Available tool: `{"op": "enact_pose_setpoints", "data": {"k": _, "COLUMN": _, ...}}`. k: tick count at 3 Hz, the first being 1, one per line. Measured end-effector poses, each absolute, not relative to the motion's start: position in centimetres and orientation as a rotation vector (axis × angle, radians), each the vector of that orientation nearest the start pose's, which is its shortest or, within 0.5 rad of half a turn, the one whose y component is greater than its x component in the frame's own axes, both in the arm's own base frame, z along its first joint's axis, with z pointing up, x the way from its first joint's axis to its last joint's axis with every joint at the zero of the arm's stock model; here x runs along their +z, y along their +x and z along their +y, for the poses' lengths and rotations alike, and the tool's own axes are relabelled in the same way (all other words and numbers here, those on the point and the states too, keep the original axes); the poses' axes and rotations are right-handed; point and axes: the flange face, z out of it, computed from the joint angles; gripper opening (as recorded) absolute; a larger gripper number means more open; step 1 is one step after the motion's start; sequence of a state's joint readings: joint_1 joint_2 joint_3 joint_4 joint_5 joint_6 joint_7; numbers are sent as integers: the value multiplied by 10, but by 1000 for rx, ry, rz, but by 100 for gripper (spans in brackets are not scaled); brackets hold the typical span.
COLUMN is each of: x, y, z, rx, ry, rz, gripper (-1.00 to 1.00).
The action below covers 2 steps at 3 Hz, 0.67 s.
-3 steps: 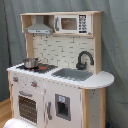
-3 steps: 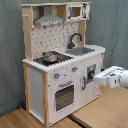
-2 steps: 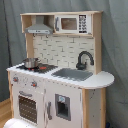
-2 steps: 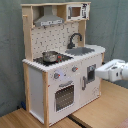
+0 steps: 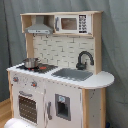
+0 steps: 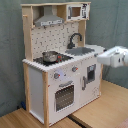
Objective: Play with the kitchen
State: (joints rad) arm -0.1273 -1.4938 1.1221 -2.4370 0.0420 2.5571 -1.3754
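Claw (image 6: 102, 56) at the second exterior view's right edge, level with the sink (image 6: 82, 50); can't tell its state. Near the kitchen (image 6: 60, 60) counter end, contact unclear. Kitchen stands on wood tabletop (image 6: 100, 107).

One toy kitchen (image 5: 60, 70) stands in both exterior views. It carries one grey range hood (image 5: 39, 29) at 11 o'clock, one microwave (image 5: 74, 23) at 1 o'clock, one black faucet (image 5: 84, 59), one grey sink (image 5: 73, 74), and one pot (image 5: 30, 62) on the stove at 9 o'clock. Two red-centred knobs (image 6: 57, 76) sit above one windowed oven door (image 6: 64, 96). One robot arm (image 6: 114, 56) shows at 3 o'clock in the second exterior view.
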Motion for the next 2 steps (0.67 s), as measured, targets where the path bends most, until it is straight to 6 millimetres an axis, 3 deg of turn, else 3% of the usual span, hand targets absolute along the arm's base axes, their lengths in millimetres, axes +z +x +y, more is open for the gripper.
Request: {"op": "enact_pose_setpoints", "data": {"k": 2, "x": 605, "y": 119, "z": 416, "rx": 523, "ry": 535, "rz": 1506, "gripper": 100}}
